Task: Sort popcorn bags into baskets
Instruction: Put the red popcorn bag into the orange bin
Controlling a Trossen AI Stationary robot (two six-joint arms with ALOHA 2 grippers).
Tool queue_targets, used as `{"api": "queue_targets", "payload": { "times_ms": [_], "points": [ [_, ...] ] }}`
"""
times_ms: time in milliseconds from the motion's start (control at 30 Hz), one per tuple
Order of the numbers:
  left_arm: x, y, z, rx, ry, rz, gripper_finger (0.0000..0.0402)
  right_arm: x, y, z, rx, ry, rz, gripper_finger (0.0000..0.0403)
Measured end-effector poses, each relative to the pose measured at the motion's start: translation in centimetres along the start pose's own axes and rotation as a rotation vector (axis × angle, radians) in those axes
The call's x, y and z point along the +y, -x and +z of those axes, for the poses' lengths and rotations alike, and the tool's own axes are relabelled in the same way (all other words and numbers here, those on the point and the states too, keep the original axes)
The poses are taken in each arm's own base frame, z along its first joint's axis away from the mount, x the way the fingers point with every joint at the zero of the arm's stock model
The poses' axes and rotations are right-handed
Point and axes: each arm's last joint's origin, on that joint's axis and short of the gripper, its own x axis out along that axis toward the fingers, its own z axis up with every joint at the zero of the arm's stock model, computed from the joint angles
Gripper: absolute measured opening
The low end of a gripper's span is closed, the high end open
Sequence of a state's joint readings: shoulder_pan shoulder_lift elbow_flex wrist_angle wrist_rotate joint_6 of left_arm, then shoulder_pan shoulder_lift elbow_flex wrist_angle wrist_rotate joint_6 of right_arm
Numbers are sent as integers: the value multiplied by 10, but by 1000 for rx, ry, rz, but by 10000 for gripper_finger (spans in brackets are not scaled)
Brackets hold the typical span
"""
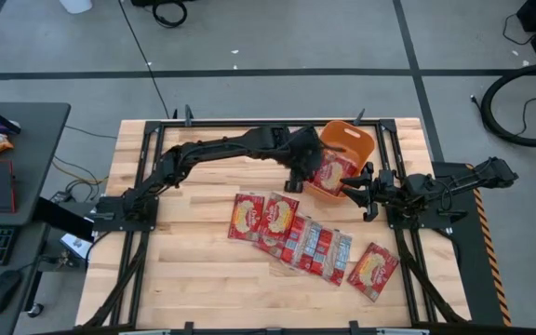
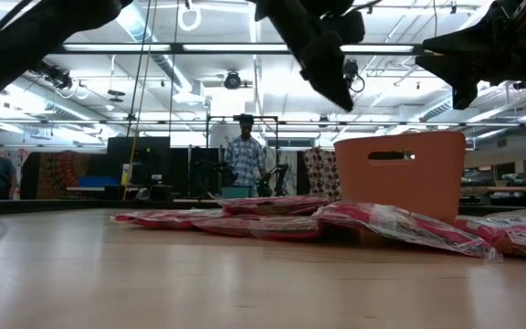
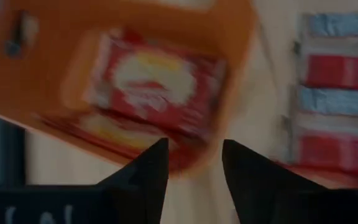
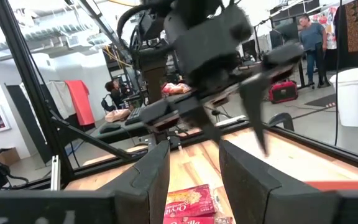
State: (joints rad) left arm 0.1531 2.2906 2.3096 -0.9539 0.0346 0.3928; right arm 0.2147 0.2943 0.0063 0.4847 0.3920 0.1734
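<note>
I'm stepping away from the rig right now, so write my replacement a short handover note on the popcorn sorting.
Left hand: open, empty, over the orange basket.
Right hand: open, empty, raised beside the basket.
Done: at least one popcorn bag lies in the basket.
Left: six bags on the table, namely three cream-graphic bags, two overlapping grey-blue ones, and one apart nearer the right arm.

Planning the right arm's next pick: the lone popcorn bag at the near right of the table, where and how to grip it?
The lone popcorn bag lies flat and tilted, apart from the overlapping row. Probably best to come straight down and pinch across its short width at a free edge. The right gripper is open near the basket.
</note>
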Motion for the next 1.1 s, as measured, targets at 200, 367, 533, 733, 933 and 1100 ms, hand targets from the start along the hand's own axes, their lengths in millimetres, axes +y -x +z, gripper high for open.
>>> {"api": "queue_targets", "payload": {
  "times_ms": [200,367,533,733,933,1100],
  "points": [
    [-45,0,3,108,1,-86,133,0,0,0,-1,0,0,144],
    [-88,3,2,226,3,-156,126,0,0,0,0,0,0,144],
    [-137,-15,-6,332,14,-139,125,0,0,0,0,0,0,144],
    [-190,-36,-26,423,5,45,139,0,0,0,0,0,0,144],
    [-221,-46,-41,431,-42,142,197,0,0,0,0,0,0,144],
    [-235,-52,-48,426,-67,134,238,0,0,0,0,0,0,144]
  ]
}}
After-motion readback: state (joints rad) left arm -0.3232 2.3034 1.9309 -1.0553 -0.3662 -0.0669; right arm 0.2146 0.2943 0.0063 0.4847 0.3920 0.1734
